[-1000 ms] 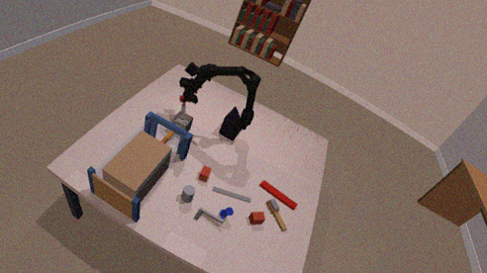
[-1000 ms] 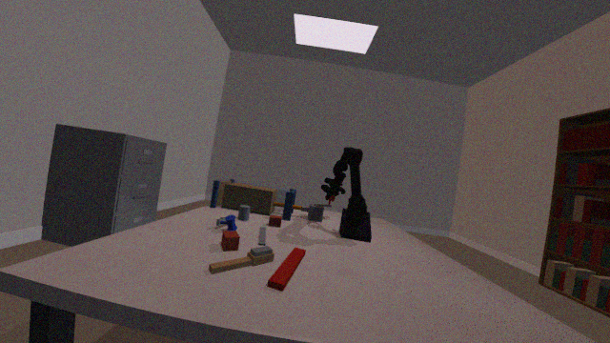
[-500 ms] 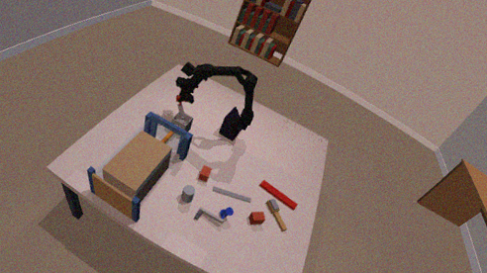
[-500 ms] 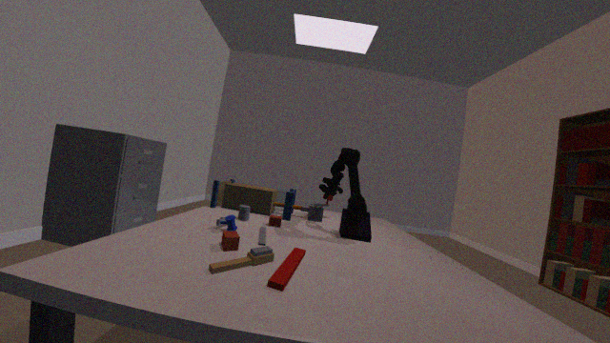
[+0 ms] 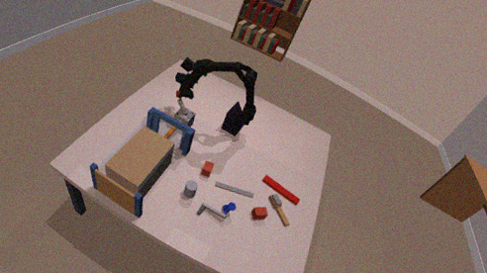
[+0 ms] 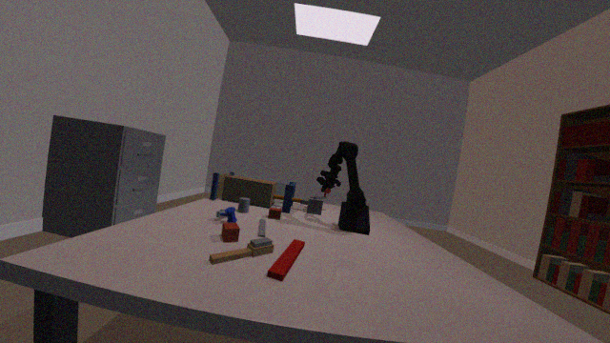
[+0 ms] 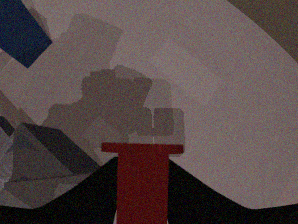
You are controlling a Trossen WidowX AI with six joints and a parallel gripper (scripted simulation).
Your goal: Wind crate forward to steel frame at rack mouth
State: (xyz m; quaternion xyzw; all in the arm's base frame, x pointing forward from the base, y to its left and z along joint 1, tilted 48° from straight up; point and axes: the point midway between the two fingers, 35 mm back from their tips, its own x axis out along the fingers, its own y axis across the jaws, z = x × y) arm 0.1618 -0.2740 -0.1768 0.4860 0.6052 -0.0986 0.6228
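Observation:
My gripper (image 5: 179, 94) (image 6: 327, 191) (image 7: 140, 164) is shut on the red grip of the winch handle (image 5: 181, 107) (image 7: 142, 192). The handle's grey arm slants up from the top of the grey winch (image 5: 185, 117) (image 6: 315, 206) (image 7: 37, 155); the key and hole are hidden. The crate (image 5: 141, 156) (image 6: 248, 191) sits in the cubby and looks flat. An orange strap (image 5: 170, 133) (image 6: 297, 199) runs from the winch through the blue frame (image 5: 172, 120) (image 6: 288, 198) towards the crate. A gap shows between crate front and frame. The clear panels are hard to see.
A wooden board (image 5: 115, 190) between blue posts stands behind the crate. A grey cylinder (image 5: 190, 189), red blocks (image 5: 208, 168) (image 5: 259, 213), a grey bar (image 5: 234, 189), a blue-and-grey tool (image 5: 213, 210), a hammer (image 5: 280, 210) and a red bar (image 5: 280, 189) lie on the bench.

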